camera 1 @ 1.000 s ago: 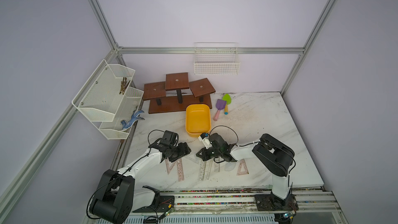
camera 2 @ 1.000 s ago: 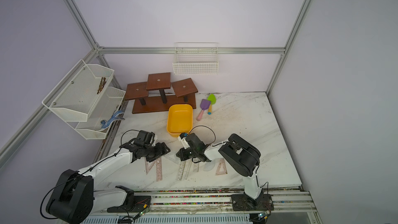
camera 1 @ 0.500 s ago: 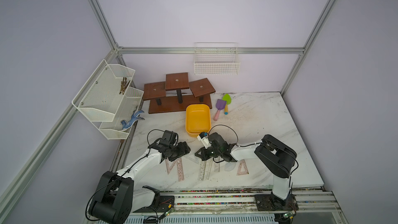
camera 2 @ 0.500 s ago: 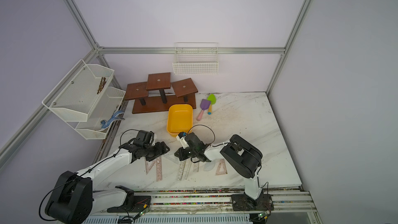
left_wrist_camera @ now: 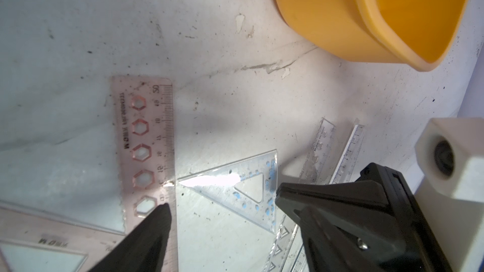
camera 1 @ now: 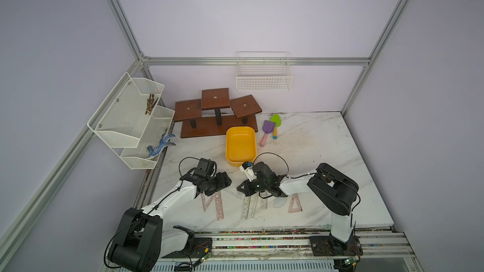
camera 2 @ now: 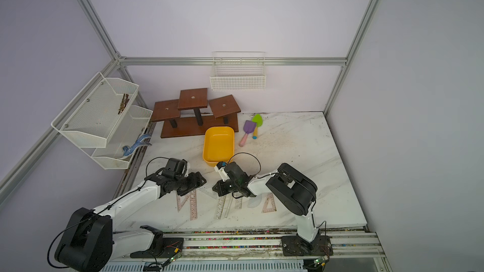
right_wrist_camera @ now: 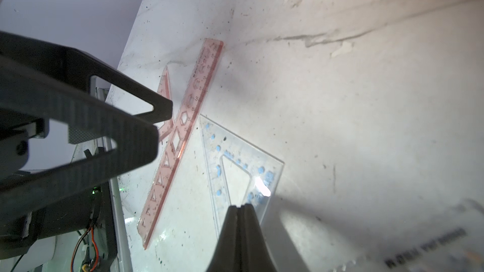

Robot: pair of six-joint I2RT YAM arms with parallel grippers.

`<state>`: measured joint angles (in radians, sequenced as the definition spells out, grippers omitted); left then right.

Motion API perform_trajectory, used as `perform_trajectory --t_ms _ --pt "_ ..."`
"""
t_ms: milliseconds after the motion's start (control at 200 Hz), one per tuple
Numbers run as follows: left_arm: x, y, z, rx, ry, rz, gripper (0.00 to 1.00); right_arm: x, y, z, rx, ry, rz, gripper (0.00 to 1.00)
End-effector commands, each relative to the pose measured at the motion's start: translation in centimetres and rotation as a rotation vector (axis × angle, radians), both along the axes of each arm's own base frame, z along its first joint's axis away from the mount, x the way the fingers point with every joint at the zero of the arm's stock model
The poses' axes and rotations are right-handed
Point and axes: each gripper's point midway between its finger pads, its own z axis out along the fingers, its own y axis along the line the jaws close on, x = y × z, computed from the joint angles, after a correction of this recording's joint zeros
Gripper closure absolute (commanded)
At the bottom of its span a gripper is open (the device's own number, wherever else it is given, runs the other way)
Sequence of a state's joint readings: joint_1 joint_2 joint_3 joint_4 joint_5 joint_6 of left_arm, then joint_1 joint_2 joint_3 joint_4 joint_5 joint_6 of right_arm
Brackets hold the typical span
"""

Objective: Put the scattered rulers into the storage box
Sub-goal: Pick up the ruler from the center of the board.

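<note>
1. Nearest the left edge of the marble tabletop: pink set square, lying flat, just beside the pink stencil ruler.
2. Left gripper: jaws spread, nothing between them. One fingertip hangs over the stencil ruler's graduated edge.
3. Clear set square: flat, between the stencil ruler and the clear straight rulers. Its sharp corner meets the stencil ruler's edge.
4. Right gripper: jaws pressed together, tip at the clear set square's short edge. Whether it pinches the plastic cannot be told.
5. Yellow storage box: upright behind both grippers, near corner close to the right wrist. Every ruler in view lies outside it, on the marble.
6. Clear straight rulers: side by side, ends toward the table's front edge.
7. Protractor: faint, flat, just beside the second pink set square.
8. Right of that square and of the box: bare marble out to the table's right edge. The toy shovels lie near the box's far right corner.
</note>
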<state>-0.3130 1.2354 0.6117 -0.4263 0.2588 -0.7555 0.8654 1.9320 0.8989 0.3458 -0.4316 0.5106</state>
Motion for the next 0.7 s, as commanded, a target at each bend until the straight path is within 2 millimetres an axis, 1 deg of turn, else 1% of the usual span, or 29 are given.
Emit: perform_trajectory --t_ms 0,555,695 --pt "0.4 0.1 0.2 -0.004 -0.032 -0.003 0.19 0.0 0.4 -0.3 -0.004 -0.019 0.011 1.0" --pt "0.8 -0.2 -0.8 -0.012 -0.012 -0.005 0.18 -0.3 -0.2 -1.9 -0.037 -0.006 0.009 1.0" --pt "0.9 -0.1 -0.9 -0.007 -0.012 -0.001 0.18 -0.3 -0.4 -2.0 -0.043 -0.006 0.006 1.0"
